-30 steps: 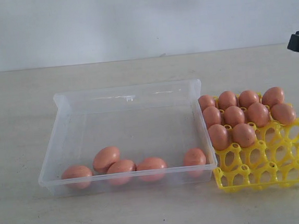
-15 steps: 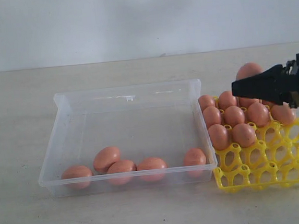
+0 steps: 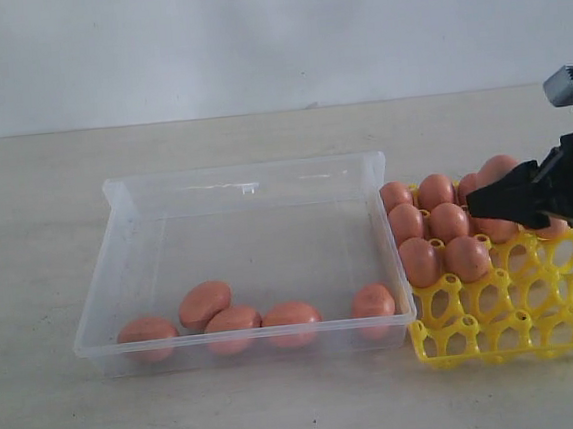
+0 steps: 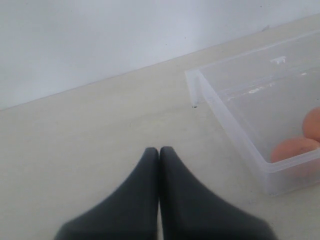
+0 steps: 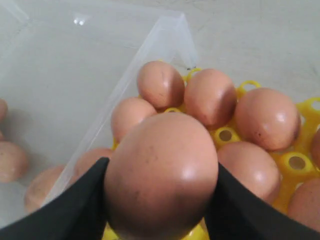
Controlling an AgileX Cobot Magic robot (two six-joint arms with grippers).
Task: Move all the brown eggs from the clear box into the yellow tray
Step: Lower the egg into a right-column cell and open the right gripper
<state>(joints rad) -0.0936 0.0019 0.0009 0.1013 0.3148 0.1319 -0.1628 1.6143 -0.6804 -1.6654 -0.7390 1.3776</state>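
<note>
An egg [image 5: 160, 175] is gripped between the fingers of the right claw [image 3: 478, 201], over the egg-filled far cups of the tray [image 3: 518, 337], toward the right edge of the desk [image 3: 284, 415]. Five eggs [image 3: 246, 323] are noted along the near wall of the box [image 3: 243, 172]. The left claw [image 4: 159, 151] is closed and empty above bare desk, beside a box corner.
</note>
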